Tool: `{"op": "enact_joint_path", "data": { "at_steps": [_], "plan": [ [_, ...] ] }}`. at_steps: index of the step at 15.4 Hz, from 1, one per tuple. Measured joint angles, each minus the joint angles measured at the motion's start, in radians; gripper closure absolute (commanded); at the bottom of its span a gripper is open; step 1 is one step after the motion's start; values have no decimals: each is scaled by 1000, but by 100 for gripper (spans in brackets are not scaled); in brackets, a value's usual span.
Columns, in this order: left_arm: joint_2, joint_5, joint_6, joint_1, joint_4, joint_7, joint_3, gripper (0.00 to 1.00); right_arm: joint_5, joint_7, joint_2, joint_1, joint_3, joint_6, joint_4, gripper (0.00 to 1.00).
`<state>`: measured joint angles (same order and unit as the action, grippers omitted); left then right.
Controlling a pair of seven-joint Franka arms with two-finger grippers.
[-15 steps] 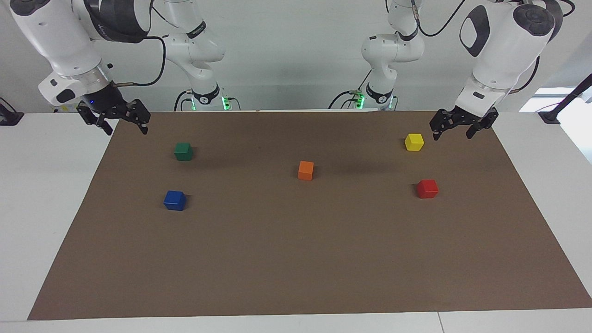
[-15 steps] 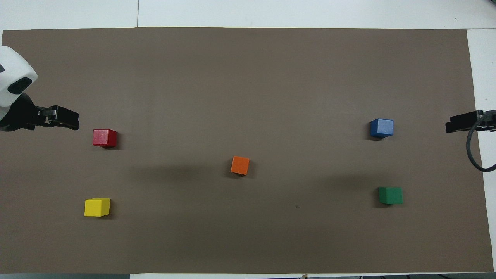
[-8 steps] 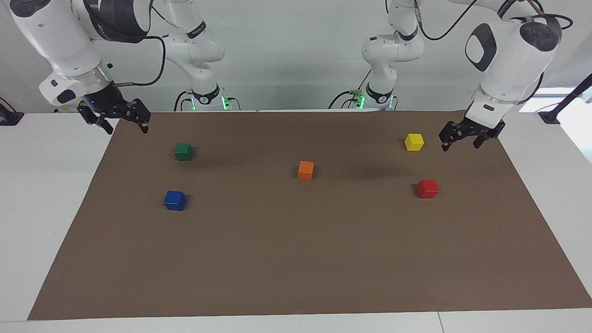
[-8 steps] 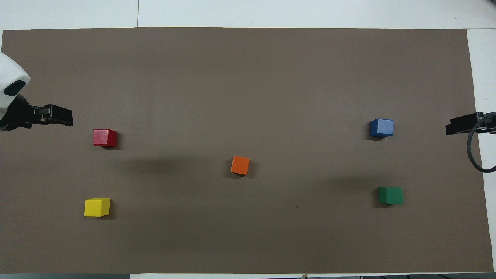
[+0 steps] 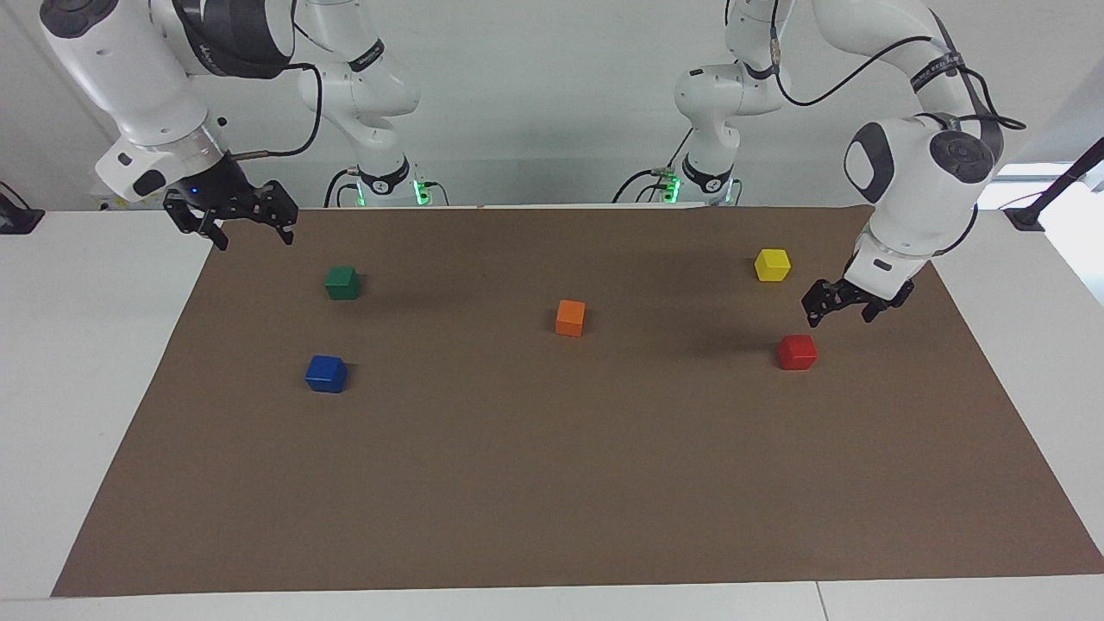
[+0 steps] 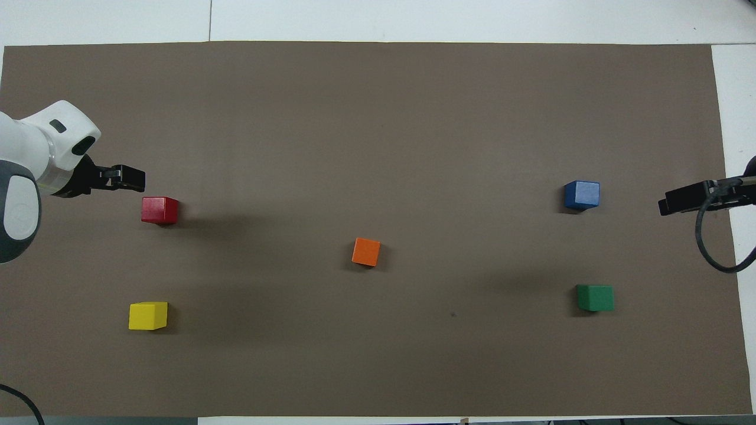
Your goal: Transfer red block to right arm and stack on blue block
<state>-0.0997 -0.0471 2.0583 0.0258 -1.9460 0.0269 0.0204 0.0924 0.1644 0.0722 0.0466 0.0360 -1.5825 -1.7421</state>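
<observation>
You have five cubes on the brown mat (image 5: 552,483), one of each colour, and two arms with one gripper apiece. The red block (image 5: 796,352) sits flat on the mat toward the left arm's end, well in from the mat's edges, with the yellow cube (image 5: 772,264) nearer the robots toward that end's corner. The blue block (image 5: 325,373) lies toward the right arm's end, and the green cube (image 5: 341,282) is nearer the robots than it. The orange cube (image 5: 570,317) stands alone near the mat's middle. Look at the left gripper (image 5: 838,309): it hangs in the air well above the mat, up to one side of the red block but not touching it, its fingers spread apart with nothing between them. The block lies on the mat well below and to one side of those fingertips, not between them. The left arm is bent down steeply from its elbow, wrist angled toward the block. The right arm (image 5: 147,95) waits with the right gripper (image 5: 253,235) over the mat's edge at its own end, fingers spread and empty, well apart from the blue block.
</observation>
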Motion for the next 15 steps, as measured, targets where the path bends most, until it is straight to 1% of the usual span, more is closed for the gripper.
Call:
{"op": "enact_joint_path", "data": {
  "at_steps": [3,5,7,9,12,15],
  "plan": [
    [-28,0,58,19,-46,48,0,0,131,19,2,13,10,54,0,0],
    [-42,0,98,22,-71,54,0,0,227,51,3,39,13,93,-7,0],
    [-54,3,116,22,-91,54,1,0,327,117,3,79,15,112,-34,0],
    [-70,36,128,21,-98,55,2,0,398,170,0,107,17,127,-70,0],
    [-90,57,144,21,-100,56,5,0,519,210,-28,141,18,183,-98,0],
    [-123,61,167,19,-101,59,10,0,622,247,-71,179,20,259,-101,0]
  ]
}}
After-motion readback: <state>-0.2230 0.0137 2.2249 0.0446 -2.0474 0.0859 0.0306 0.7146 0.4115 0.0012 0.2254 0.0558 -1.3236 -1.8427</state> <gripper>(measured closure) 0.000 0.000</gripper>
